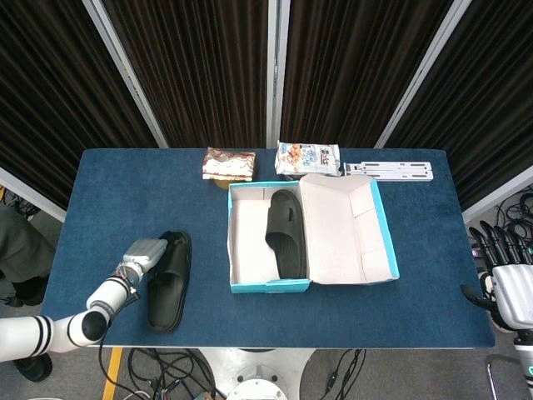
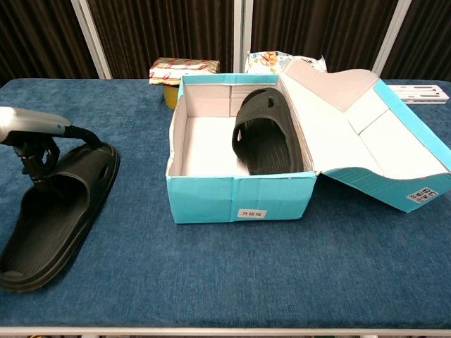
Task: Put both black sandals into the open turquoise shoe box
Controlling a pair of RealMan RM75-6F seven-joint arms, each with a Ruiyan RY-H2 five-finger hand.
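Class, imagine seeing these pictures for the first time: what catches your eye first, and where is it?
The open turquoise box at the table's centre, with one black sandal leaning against its right inside wall. Then the second sandal flat on the blue table to the left, with the left hand on its strap end.

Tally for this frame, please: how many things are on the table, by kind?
Sandals: 2, one in the box, one on the table under the left hand
Shoe box: 1
Snack packs: 2, patterned and blue-white
White metal bracket: 1
Total: 6
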